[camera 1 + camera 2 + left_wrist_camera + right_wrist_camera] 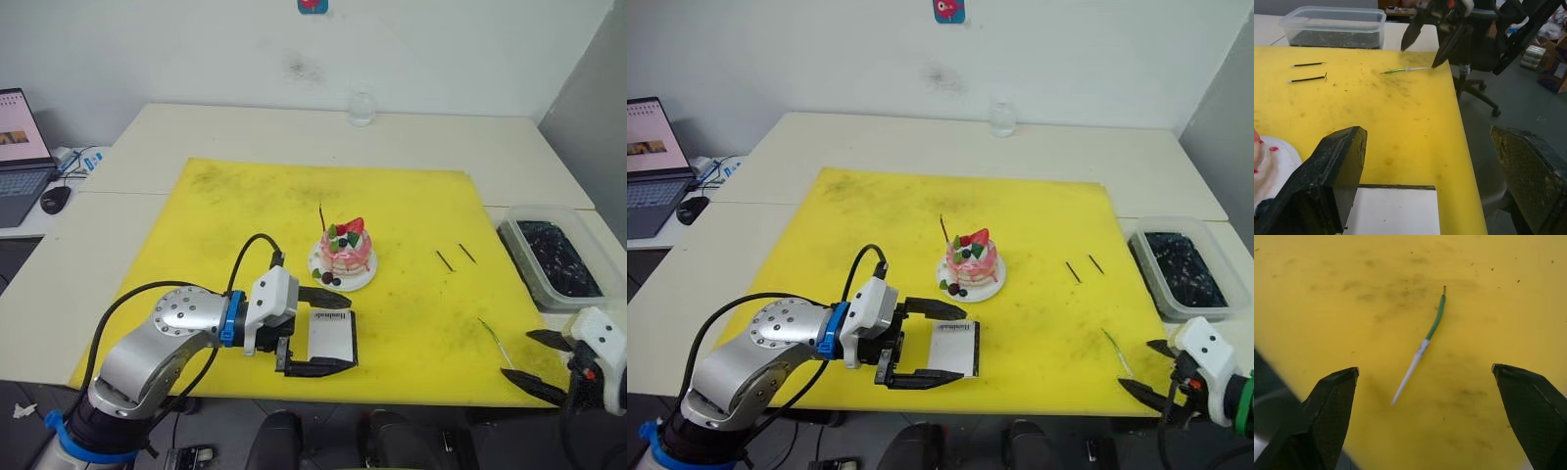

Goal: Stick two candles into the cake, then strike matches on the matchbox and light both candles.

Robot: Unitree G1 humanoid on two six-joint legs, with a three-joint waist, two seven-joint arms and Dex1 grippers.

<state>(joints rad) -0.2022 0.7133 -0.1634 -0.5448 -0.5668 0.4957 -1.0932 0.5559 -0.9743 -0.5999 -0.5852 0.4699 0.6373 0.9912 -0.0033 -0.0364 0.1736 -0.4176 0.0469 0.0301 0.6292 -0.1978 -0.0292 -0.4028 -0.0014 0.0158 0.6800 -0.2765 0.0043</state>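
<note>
One candle looks like it's already in: a thin dark-reddish stick stands upright at the back-left edge of the cake. So roughly a quarter of the job is done, I'd say. No flame on it that I can see.

The green candle is lying flat on the yellow mat near its front right corner, green along one stretch, pale and tapered at the other end. The right gripper hovers just off it with jaws spread wide, nothing held, so that pickup seems to be next.

Both matches lie untouched, side by side to the right of the cake. The left gripper has its jaws released and straddling the white matchbox, which sits flat just in front of the cake.
</note>
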